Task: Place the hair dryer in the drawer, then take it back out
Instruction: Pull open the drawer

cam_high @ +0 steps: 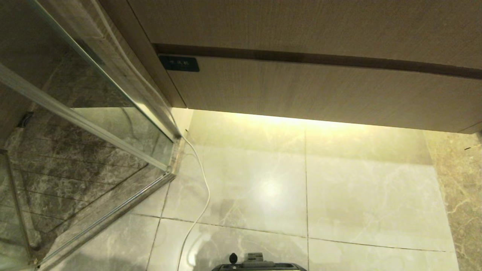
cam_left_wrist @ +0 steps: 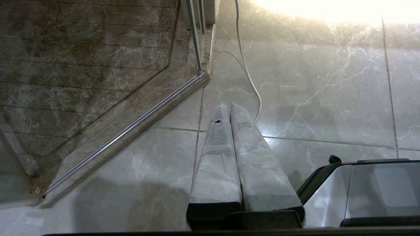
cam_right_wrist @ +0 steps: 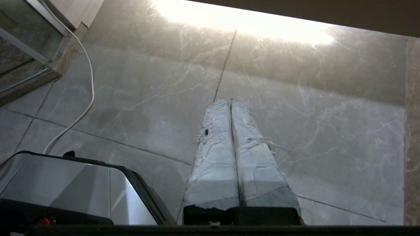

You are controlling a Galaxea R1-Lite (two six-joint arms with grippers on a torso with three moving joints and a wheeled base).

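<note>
The drawer [cam_high: 320, 94] is the wide light wood-grain front with a small dark label plate [cam_high: 179, 63] at its left end; it sits flush and closed under a taller wood-grain panel [cam_high: 301, 26]. The hair dryer is out of view. Neither arm shows in the head view. In the left wrist view my left gripper [cam_left_wrist: 228, 105] hangs over the marble floor, its taped fingers pressed together with nothing between them. My right gripper [cam_right_wrist: 230, 101] hangs the same way over the floor, shut and empty.
A glass shower screen [cam_high: 94, 94] with a metal sill [cam_high: 113, 214] stands at the left. A loose white cable [cam_high: 205, 195] trails down along it and across the tiles to my base [cam_high: 260, 265]. A darker marble strip [cam_high: 463, 195] borders the right.
</note>
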